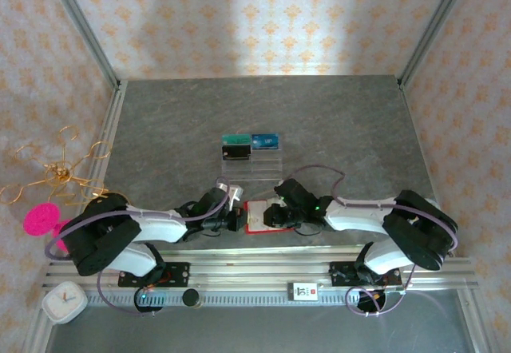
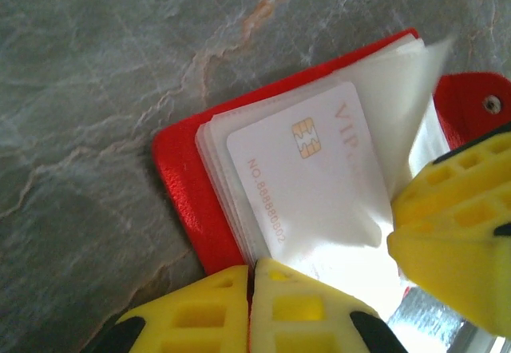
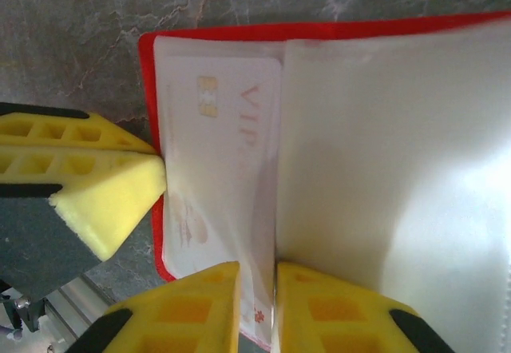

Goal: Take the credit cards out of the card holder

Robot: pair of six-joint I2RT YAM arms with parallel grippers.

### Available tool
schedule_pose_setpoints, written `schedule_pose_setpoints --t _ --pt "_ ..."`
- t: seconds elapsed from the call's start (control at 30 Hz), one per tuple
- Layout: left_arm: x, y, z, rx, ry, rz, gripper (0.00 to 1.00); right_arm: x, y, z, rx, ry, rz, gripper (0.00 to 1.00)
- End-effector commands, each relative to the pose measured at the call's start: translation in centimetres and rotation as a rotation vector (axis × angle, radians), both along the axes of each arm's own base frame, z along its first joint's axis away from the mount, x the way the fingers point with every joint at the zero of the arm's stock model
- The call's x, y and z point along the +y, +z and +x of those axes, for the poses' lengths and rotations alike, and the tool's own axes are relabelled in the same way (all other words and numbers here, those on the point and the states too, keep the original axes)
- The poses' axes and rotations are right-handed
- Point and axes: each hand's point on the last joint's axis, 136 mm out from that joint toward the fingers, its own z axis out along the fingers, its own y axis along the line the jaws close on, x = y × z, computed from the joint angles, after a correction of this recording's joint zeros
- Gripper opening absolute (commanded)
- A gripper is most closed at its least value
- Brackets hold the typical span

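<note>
Your right pincer [image 3: 257, 277] is closing on a pocket leaf [image 3: 383, 169] of the card holder [image 3: 239, 32], apparently to bare the credit card [image 3: 231, 129] ahead of its tips, while your left pincer [image 2: 251, 273], closed empty, braces the holder's edge.

Card holder [image 3: 239, 33] cut off at rt edge; VIP card [image 3: 223, 153] partly under pocket leaf [image 3: 383, 169].

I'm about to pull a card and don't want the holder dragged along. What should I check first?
1. Holder lies open: ok.
2. VIP card exposed in its sleeve: ok.
3. Right gripper closed on card's end: not yet.
4. Card pinched without the sleeve: not yet.
5. Left gripper shut at holder's edge: ok.
6. Left gripper actually pinning holder: cannot tell.
</note>
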Motion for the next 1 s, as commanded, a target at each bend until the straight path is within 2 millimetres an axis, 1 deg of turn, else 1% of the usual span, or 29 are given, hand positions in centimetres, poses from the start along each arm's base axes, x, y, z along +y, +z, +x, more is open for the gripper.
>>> schedule_pose_setpoints --t 0.0,0.07,0.1,0.27,0.43,0.67,0.73,0.77,0.83,0.87,0.9,0.97 --pt "1.7 -3.6 -2.4 0.114 -0.023 0.117 0.06 0.5 -0.4 -0.2 0.010 0.022 0.001 0.11" --pt "1.8 -3.6 -2.3 0.113 -0.020 0.120 0.06 0.1 -0.6 -0.1 0.009 0.006 -0.021 0.01" --pt "1.8 -3.6 -2.4 0.113 -0.019 0.120 0.06 -0.3 -0.6 0.0 0.005 -0.009 -0.033 0.00" --pt "1.9 -3.8 -2.3 0.117 -0.014 0.118 0.00 -2.9 -0.6 0.7 -0.013 -0.114 -0.076 0.00" --pt "2.1 -3.9 -2.4 0.122 -0.012 0.113 0.00 -5.3 -0.9 0.6 -0.019 -0.186 -0.118 0.00" --pt "2.2 -3.4 -2.0 0.108 -0.002 0.107 0.00 -6.8 -0.5 0.5 -0.036 -0.225 -0.163 0.00" --pt "2.2 -2.8 -1.7 0.094 0.002 0.099 0.01 -7.1 -0.2 0.8 -0.056 -0.227 -0.175 0.00" --pt "2.0 -2.5 -1.6 0.086 -0.001 0.097 0.02 -7.0 0.0 0.9 -0.063 -0.217 -0.173 0.01" --pt "1.7 -1.3 -1.2 0.061 -0.006 0.080 0.07 -6.3 0.9 1.1 -0.081 -0.184 -0.162 0.26" --pt "1.4 -0.6 -1.0 0.047 -0.006 0.069 0.08 -6.1 1.1 1.2 -0.090 -0.173 -0.157 0.32" --pt "1.1 0.4 -0.7 0.023 -0.004 0.056 0.10 -5.8 1.5 1.3 -0.103 -0.157 -0.151 0.35" --pt "0.1 2.2 -0.1 -0.018 -0.009 0.026 0.11 -5.8 2.1 1.9 -0.135 -0.149 -0.162 0.35"
